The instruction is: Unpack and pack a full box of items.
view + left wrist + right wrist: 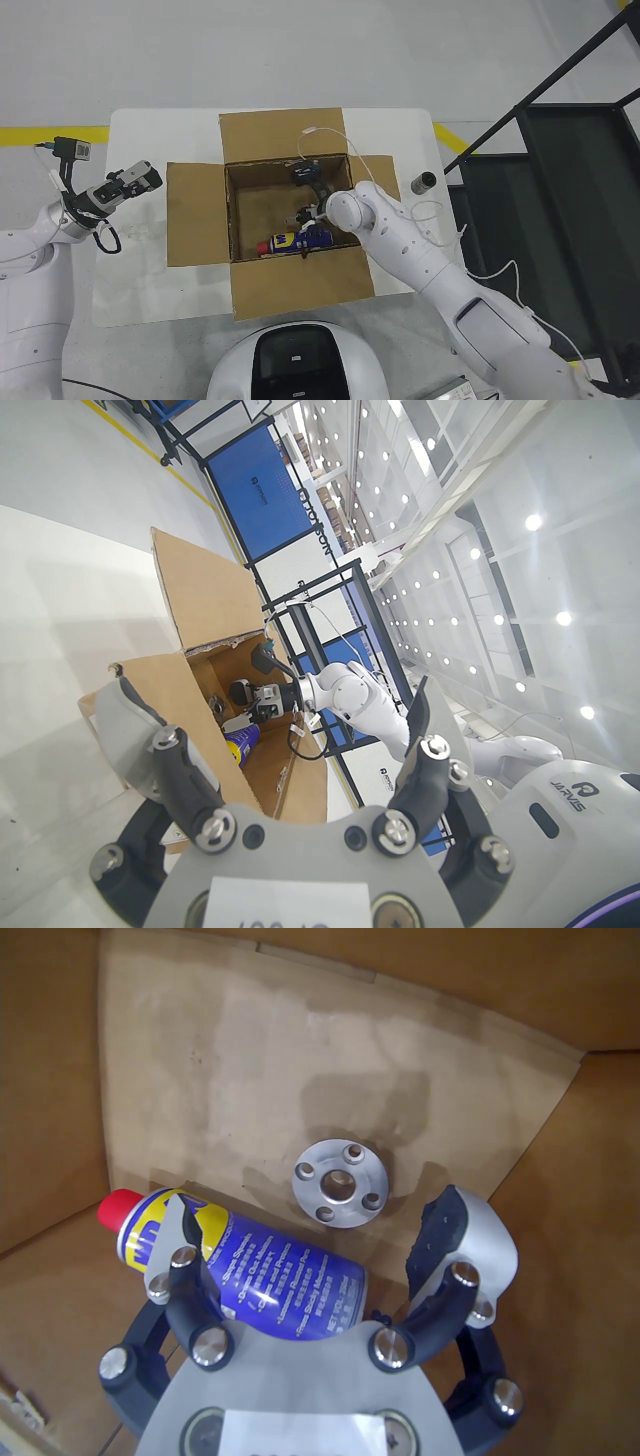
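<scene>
- cardboard box (280,135) sits in the middle of the white worktop (150,130) with all four flaps folded out flat; you can see straight down to the floor of it
- blue and yellow spray can (297,241) with a red cap is lying on its side on the box floor, along the wall nearest the robot; cap points toward the robot's left
- just beside the can in the right wrist view there's a round metal flange (340,1183) lying flat on the box floor, with a centre hole and four smaller holes around it; it's close to the can but not touching
- right gripper (310,1218) is down inside the box right over the can (270,1278); fingers spread wide and holding nothing; one finger sits in front of the can's cap end, the other is out past its base; can't tell if either one touches it
- left gripper (150,178) is off to the left of the box above the worktop; fingers wide apart too, empty
- small dark metal cylinder (423,183) lies on the worktop out past the right flap, well apart from the box
</scene>
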